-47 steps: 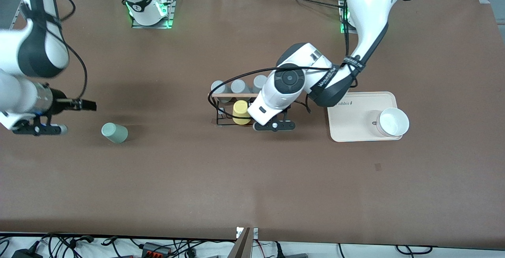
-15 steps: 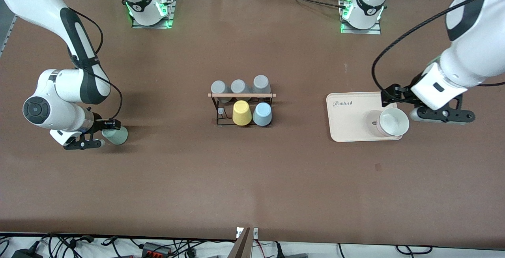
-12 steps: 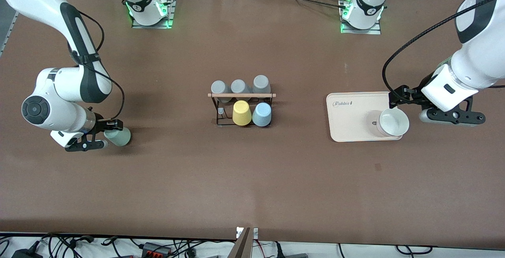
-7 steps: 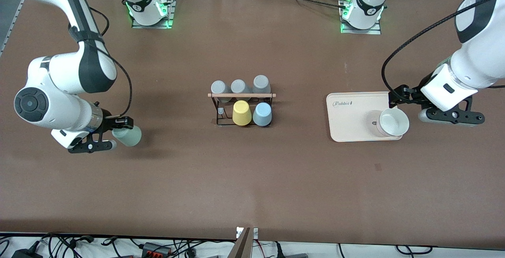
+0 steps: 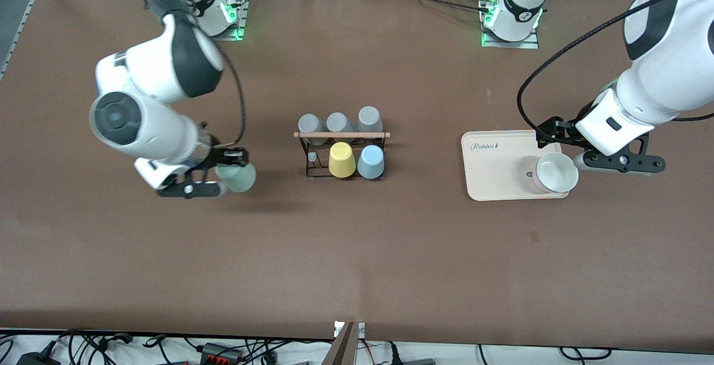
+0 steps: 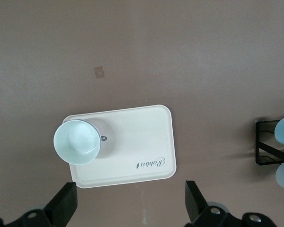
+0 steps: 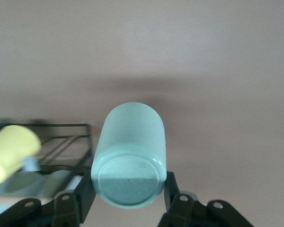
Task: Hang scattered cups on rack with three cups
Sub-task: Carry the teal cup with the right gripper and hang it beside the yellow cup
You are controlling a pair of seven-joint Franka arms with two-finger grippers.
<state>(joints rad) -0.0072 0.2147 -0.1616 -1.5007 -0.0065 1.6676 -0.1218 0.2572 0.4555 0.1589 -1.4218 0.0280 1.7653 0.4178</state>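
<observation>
So that's three grey cups (image 5: 339, 123), one yellow cup (image 5: 341, 159), one light blue cup (image 5: 371, 162), one mint green cup (image 5: 239, 177), one white cup (image 5: 554, 172), one rack (image 5: 341, 135), one cream tray (image 5: 496, 167), two grippers.

Matt brown table (image 5: 357, 253); smooth mint cup (image 7: 128, 156); black wire rack (image 5: 341, 153) with a wooden rod.

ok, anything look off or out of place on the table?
Nothing damaged or spilled. One empty peg remains at the black wire rack; the pale mint green cup for it is upside down in the right end effector, above bare table.
</observation>
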